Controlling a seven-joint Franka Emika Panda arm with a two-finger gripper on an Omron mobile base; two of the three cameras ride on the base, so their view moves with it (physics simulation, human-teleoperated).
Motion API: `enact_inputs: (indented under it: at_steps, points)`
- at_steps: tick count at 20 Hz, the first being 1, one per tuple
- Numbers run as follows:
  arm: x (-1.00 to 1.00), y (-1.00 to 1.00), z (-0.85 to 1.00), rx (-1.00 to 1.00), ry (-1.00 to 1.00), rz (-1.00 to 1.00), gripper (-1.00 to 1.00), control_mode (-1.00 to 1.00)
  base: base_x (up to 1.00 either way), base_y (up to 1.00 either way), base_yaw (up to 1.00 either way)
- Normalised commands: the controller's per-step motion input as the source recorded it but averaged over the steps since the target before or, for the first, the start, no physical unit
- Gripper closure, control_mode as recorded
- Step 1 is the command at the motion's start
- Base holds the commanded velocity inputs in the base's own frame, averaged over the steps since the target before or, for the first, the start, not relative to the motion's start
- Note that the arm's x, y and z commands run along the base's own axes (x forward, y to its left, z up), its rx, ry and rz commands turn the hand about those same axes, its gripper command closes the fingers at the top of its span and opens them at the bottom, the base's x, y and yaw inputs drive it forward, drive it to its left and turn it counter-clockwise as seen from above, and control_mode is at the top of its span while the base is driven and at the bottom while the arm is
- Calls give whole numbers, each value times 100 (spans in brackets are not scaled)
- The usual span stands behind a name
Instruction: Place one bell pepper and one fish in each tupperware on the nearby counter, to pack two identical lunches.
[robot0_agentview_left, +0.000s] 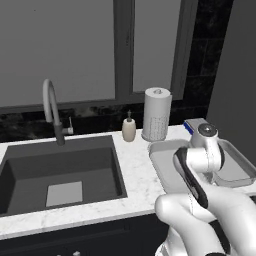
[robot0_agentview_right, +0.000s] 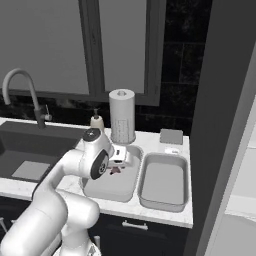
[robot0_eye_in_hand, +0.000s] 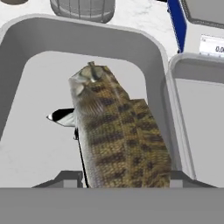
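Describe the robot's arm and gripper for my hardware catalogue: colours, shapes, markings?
The arm is glossy white with rounded, tubular links and dark grey joint bands; a round dark cap with a silver centre closes one joint. In the left base view a black stripe runs along a link. The gripper has two small dark grey finger tips. No cables or lettering can be made out.

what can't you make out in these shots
- Left base view: the near tupperware is largely covered by the arm; its contents are hidden.
- Hand view: the fish in the hand hides the tupperware floor under it, and its tail end is cut off at the bottom.
- Right base view: a small reddish thing under the hand is too small to identify.
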Motion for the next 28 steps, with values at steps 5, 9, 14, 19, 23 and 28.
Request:
enact_inputs:
  at_steps: [5,9,14,19,23,28]
  points:
    - [34,-6,-41,0,0,0,100,-100,0,0,0]
    - [23,1,-49,0,-1,0,-100,-100,0,0,0]
    - [32,0,-42,0,-2,0,-100,-100,0,0,0]
    - [2,2,11,0,-6,0,-100,-100,0,0,0]
    - [-69,12,95,-2,-20,0,-100,-100,0,0,0]
    - [-100,36,96,-10,-28,0,-100,-100,0,0,0]
